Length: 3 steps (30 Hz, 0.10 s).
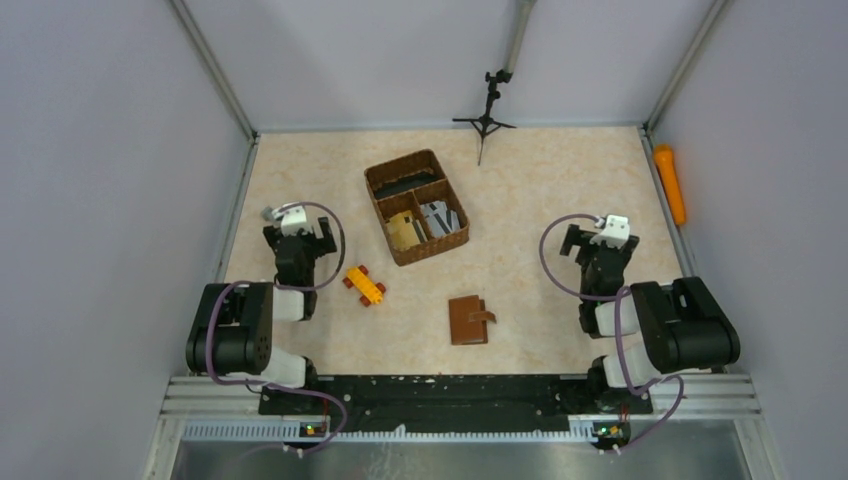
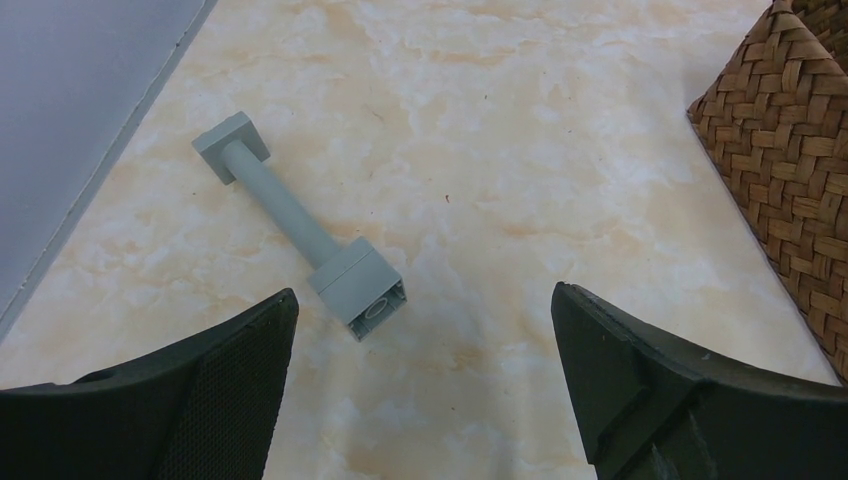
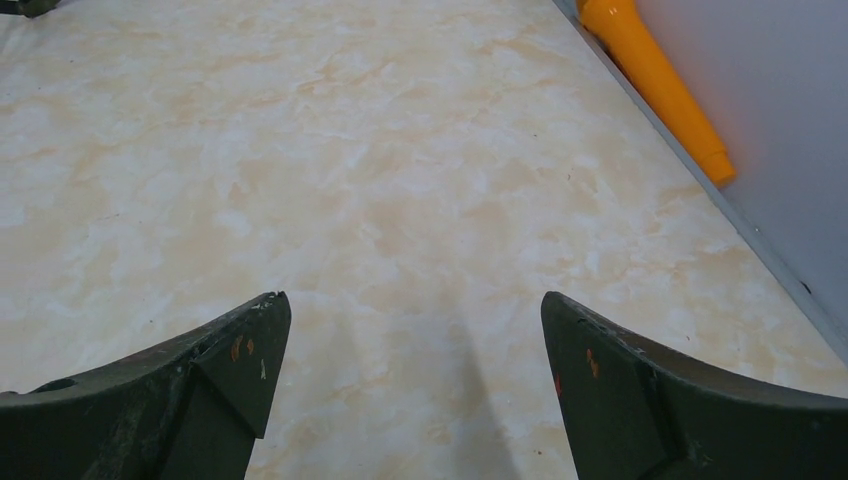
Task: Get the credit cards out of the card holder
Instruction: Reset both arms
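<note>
Card holder [image 1: 470, 320] lies folded shut on the bench [image 1: 540, 180], near the front edge and between the two arms, with its strap tab across the right side. Its contents are hidden. Left gripper [image 1: 298, 230] is open, holding nothing, above the bench left of the basket [image 1: 417, 206]; a grey peg piece [image 2: 300, 228] lies just ahead of its fingers [image 2: 235, 390]. Right gripper [image 1: 600, 240] is also spread wide and empty, over bare bench, well apart from the holder. Yellow toy car [image 1: 365, 284] sits between left arm and holder.
</note>
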Available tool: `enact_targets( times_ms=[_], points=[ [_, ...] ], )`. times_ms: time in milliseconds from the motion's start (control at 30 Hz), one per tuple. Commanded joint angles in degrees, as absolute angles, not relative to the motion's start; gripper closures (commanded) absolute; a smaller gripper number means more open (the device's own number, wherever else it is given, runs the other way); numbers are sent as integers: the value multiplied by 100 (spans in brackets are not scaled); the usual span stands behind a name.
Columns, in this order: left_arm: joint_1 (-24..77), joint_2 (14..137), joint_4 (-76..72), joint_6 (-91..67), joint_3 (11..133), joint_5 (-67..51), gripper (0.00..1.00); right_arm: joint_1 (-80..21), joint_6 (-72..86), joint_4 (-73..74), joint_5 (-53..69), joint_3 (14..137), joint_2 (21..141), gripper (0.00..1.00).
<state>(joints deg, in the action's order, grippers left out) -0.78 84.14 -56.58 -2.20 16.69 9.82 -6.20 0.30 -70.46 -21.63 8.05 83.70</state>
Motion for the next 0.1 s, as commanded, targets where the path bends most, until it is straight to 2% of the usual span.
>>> enact_targets(
  times_ms=[0, 67],
  points=[
    [-114, 8384, -5807, -204, 1843, 897, 1, -571, 120, -7272, -2049, 961, 8396, 1],
    [-114, 8360, -5841, -204, 1808, 905, 1, -565, 117, -7270, -2050, 967, 8398, 1]
  ],
)
